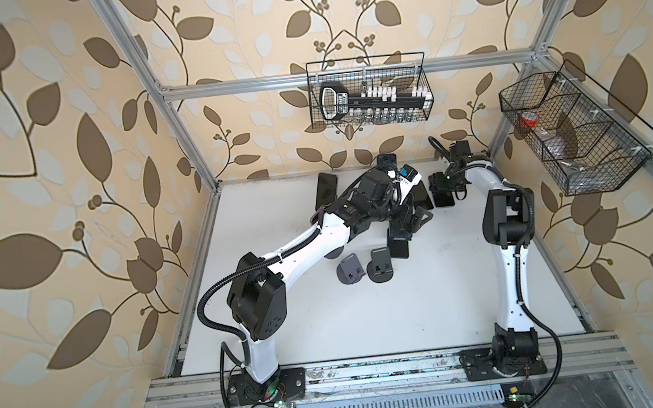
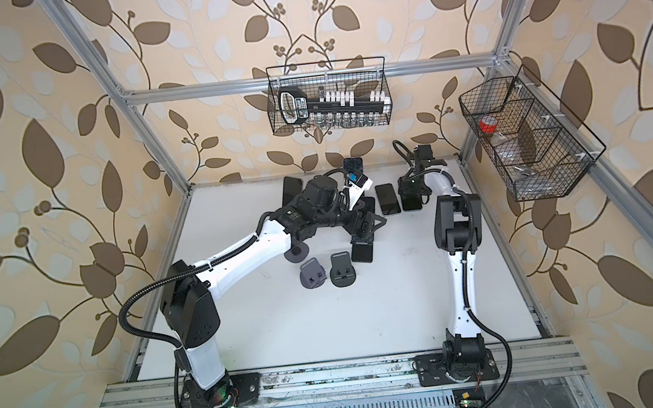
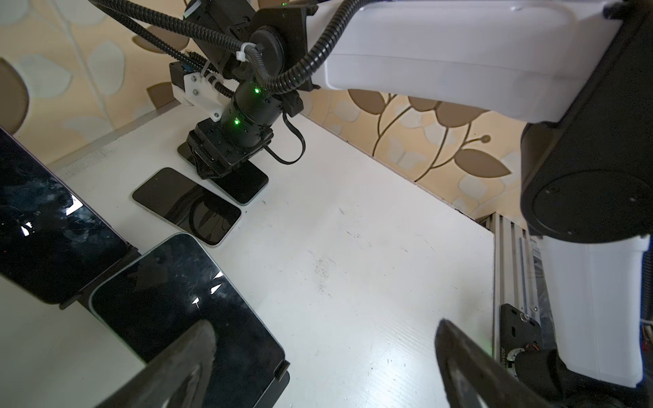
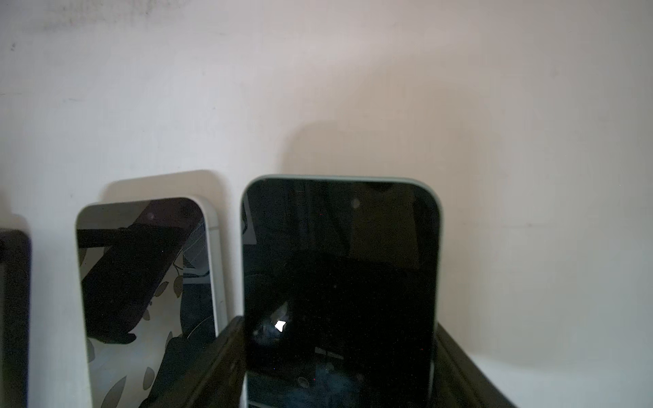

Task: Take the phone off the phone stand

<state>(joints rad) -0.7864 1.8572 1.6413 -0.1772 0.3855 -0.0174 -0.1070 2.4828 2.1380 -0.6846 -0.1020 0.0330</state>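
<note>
Black glass: the nearest phone (image 3: 187,307) sits in its phone stand (image 3: 282,371), not yet lifted. Your left gripper (image 3: 321,333) hangs spread wide. One finger (image 3: 183,360) overlaps the phone's lower end, and its mate stands well off over bare table (image 3: 353,247). I cannot confirm contact.

Next move, likely: centre that phone between the fingers, close on its long edges, and draw it up clear of the lip.

Rightward, your right gripper (image 3: 212,169) is clenched on a second phone (image 4: 339,282), its edges between the fingers. It is held low, just beside a flat phone (image 3: 187,205). My guess is it gets set down and released.
</note>
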